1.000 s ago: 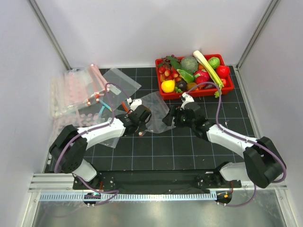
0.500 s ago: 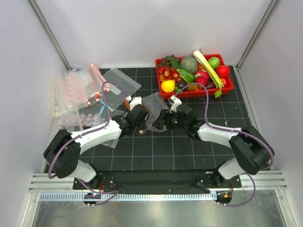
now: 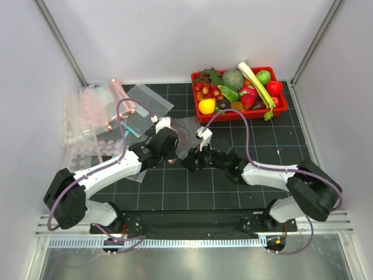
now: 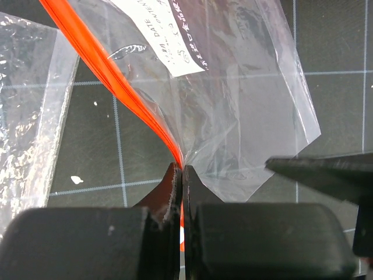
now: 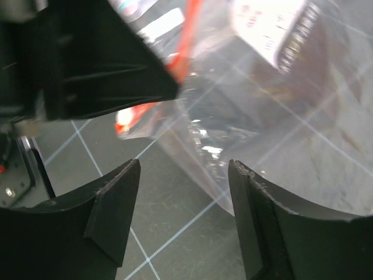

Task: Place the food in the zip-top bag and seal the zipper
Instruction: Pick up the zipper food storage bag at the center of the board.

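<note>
Left wrist cam: the zipper (image 4: 116, 81) vanishes btwn the left claw (image 4: 182, 175) pads, so we can't see the stretch inside the pinch. Its far end is cropped by the top edge. The zip-top bag (image 4: 245, 116) ahead of the claw is cropped at top too, label print mostly too small to read. Second clear bag (image 4: 29, 116) left of the claw runs off-frame.

Right wrist cam: everything beyond the right claw (image 5: 183, 175) is blurred, label unreadable, left claw body blocks part of the zipper.

Top cam: we can't resolve either claw's tips. The food (image 3: 207, 106) in the red tray (image 3: 277, 110) beyond the right claw overlaps, small pcs indistinct.
</note>
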Controlling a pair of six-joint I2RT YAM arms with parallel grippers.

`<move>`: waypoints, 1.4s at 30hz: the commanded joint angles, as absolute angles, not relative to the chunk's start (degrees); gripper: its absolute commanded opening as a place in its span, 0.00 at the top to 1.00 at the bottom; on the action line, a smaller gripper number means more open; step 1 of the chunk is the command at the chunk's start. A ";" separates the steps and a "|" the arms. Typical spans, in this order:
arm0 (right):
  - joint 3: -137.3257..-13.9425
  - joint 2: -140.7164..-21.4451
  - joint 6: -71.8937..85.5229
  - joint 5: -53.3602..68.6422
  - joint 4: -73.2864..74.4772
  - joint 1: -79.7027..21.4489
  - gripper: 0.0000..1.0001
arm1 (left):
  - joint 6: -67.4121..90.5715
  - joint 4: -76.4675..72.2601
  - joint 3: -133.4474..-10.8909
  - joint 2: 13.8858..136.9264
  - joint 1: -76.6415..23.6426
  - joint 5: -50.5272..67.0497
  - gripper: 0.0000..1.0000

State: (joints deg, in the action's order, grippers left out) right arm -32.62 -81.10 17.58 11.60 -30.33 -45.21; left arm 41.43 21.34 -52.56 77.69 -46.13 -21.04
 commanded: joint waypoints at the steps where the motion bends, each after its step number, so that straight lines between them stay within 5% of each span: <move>1: -33.40 -78.75 8.62 6.60 -33.75 -48.68 0.30 | 39.99 22.24 -53.88 76.20 -46.41 -20.66 1.00; 9: -29.09 -80.85 0.62 2.75 -44.20 -51.58 0.27 | 39.73 22.76 -54.14 74.97 -46.41 -17.06 1.00; 13: -29.09 -83.14 -3.24 0.26 -46.93 -52.82 0.36 | 39.90 22.33 -53.18 73.66 -46.41 -15.12 0.99; 18: -32.43 -84.81 -3.69 -1.82 -43.60 -53.35 0.76 | 39.64 21.36 -52.73 73.30 -46.41 -13.54 0.99; 21: -30.33 -83.68 -3.08 -1.84 -47.27 -53.53 0.89 | 39.29 21.62 -52.82 73.13 -46.41 -14.50 0.96; 23: -29.54 -81.67 -2.81 -2.19 -47.90 -53.53 0.90 | 39.11 22.06 -52.82 72.69 -46.32 -16.68 0.84; 24: -28.49 -81.04 -2.55 -2.37 -48.94 -53.61 0.91 | 39.46 22.23 -52.47 72.42 -46.23 -17.48 0.52; 28: -25.93 -78.84 -0.79 -4.04 -51.24 -53.53 0.93 | 41.83 20.92 -49.24 68.65 -43.08 -18.81 0.07; 30: -25.49 -78.40 -0.36 -3.87 -51.42 -53.53 0.94 | 42.36 18.73 -47.30 65.40 -39.31 -16.01 0.00; 42: -23.73 -75.32 0.88 -5.71 -51.24 -53.53 0.99 | 48.34 9.67 -39.20 64.94 -23.38 1.67 0.00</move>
State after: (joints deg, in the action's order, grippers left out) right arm -24.12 -77.62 0.27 -4.01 -46.81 -53.30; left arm 46.68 15.09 -39.44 63.94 -24.64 -4.29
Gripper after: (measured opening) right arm 0.056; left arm 0.996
